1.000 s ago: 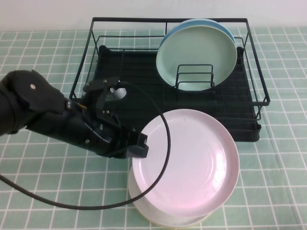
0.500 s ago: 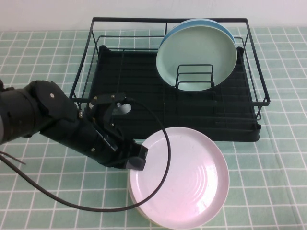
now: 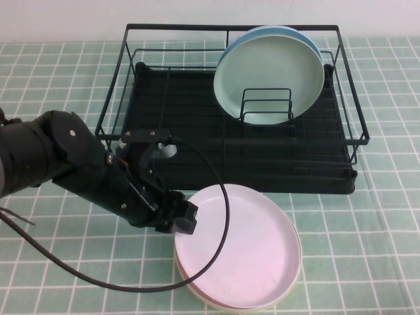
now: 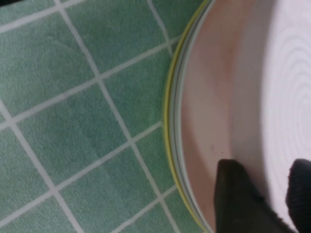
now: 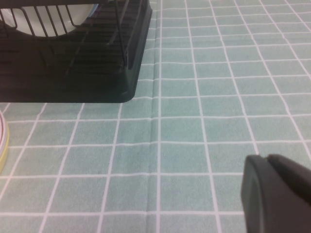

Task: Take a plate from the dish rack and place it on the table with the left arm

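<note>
Currently, we've got the left gripper opening at the plate's rim | plate lying nearly flat atop a yellow-edged plate on the table, just before the dish rack | right gripper low over cloth, opening unclear.

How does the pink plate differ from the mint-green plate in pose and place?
The pink plate lies nearly flat on another plate in front of the dish rack, over the table; the mint-green plate stands on edge inside the rack. The left hand is releasing the pink plate's rim; nothing touches the green one. Both are round and rimmed. The right hand hovers over bare cloth.
</note>
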